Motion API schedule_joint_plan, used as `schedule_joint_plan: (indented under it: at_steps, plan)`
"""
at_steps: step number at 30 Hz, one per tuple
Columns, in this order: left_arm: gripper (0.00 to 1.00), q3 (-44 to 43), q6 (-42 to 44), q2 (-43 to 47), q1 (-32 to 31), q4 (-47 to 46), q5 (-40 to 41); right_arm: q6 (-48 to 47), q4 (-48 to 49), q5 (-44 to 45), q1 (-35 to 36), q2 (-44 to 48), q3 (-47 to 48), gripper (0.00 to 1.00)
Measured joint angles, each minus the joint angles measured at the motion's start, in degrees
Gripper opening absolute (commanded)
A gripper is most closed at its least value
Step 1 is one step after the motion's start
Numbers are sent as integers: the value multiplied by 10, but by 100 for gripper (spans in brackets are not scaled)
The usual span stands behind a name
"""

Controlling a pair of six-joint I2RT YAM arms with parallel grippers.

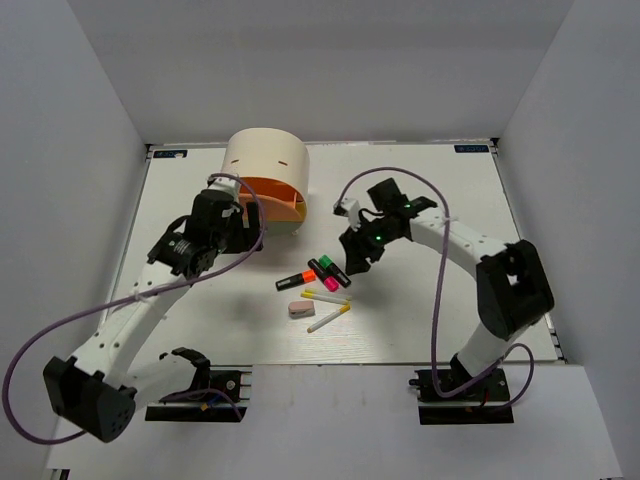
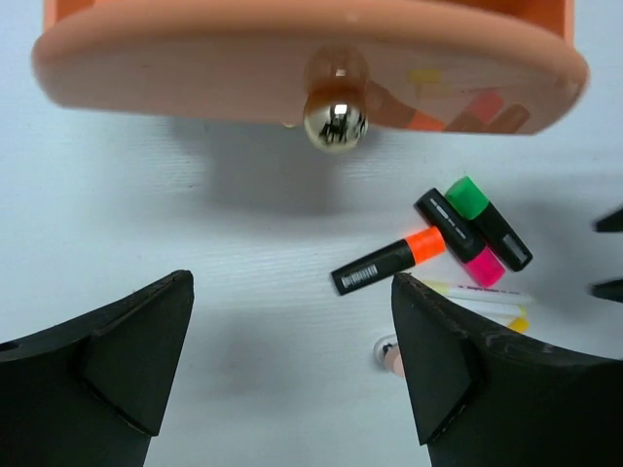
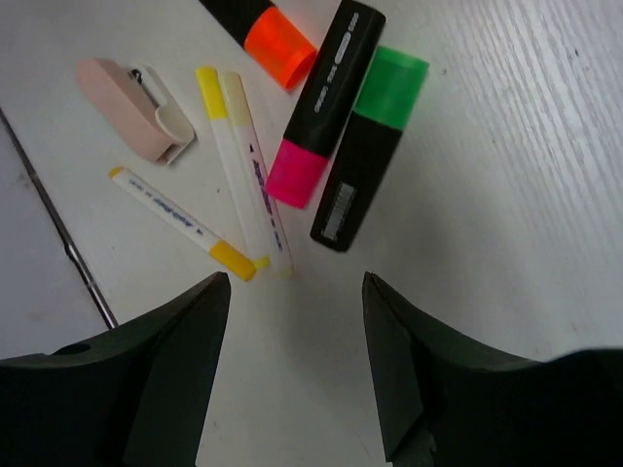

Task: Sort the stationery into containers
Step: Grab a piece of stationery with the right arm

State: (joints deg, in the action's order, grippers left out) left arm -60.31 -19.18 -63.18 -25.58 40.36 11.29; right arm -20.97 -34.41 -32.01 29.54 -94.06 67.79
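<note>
Left claw [image 2: 292, 331] and right claw [image 3: 297, 321] gape wide, empty.
Drawer [image 2: 292, 58] open; stationery [image 3: 331, 97] lies unsorted on surface [image 3: 506, 195].

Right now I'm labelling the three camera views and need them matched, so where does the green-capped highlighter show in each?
Top external: the green-capped highlighter sits mid-frame, at the upper right of the stationery cluster.
Left wrist: right of centre, below the orange drawer.
Right wrist: upper middle, slightly right.
Shared landmark: the pink-ended highlighter lying alongside it.
</note>
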Motion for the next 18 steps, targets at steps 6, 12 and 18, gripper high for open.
schedule_joint_plan:
  at_steps: [6,12,18]
  plan:
    - [94,51,-19,80,0,17,-2,87,44,75,58,-94,54,64]
    - [94,83,-43,114,0,35,-2,139,76,142,76,-151,84,64]
    - [94,84,-53,115,0,35,-2,168,101,189,92,-165,88,61]
